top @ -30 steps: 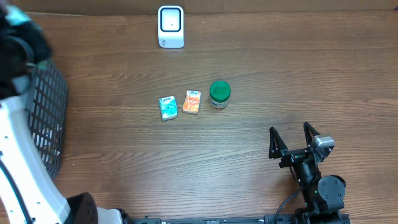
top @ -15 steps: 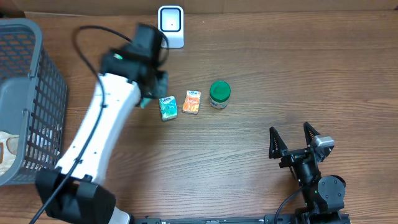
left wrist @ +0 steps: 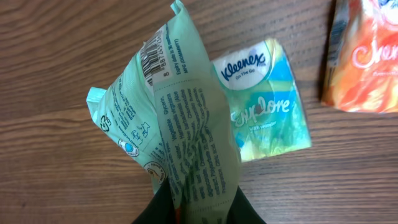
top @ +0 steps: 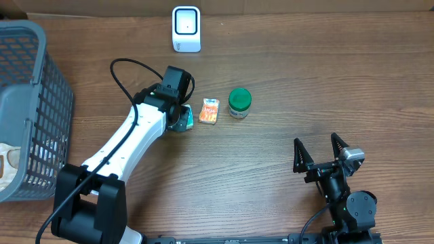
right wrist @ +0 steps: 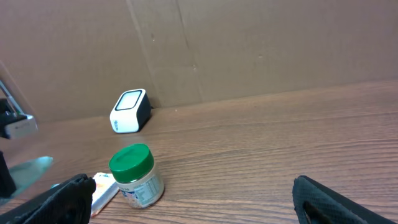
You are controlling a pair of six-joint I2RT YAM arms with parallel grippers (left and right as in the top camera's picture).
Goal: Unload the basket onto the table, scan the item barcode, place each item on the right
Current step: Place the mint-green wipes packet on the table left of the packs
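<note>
My left gripper (top: 178, 116) (left wrist: 199, 208) is shut on the lower end of a pale green printed packet (left wrist: 177, 118). The packet stands up from the jaws, and its barcode (left wrist: 155, 57) shows near the top edge. It hangs just above a teal Kleenex pack (left wrist: 267, 106) lying on the table. The white scanner (top: 186, 28) (right wrist: 129, 111) stands at the far edge of the table, well beyond the left gripper. My right gripper (top: 319, 157) (right wrist: 199, 199) rests open near the front right, with nothing between its fingers.
An orange tissue pack (top: 210, 110) (left wrist: 367, 62) lies right of the teal one, then a green-lidded jar (top: 239, 103) (right wrist: 137, 176). A grey mesh basket (top: 30, 102) fills the left edge. A cardboard wall (right wrist: 249, 50) backs the table.
The left arm has swung from the basket at the left over to the tissue packs, bringing the green packet with it. The right arm has not moved.
</note>
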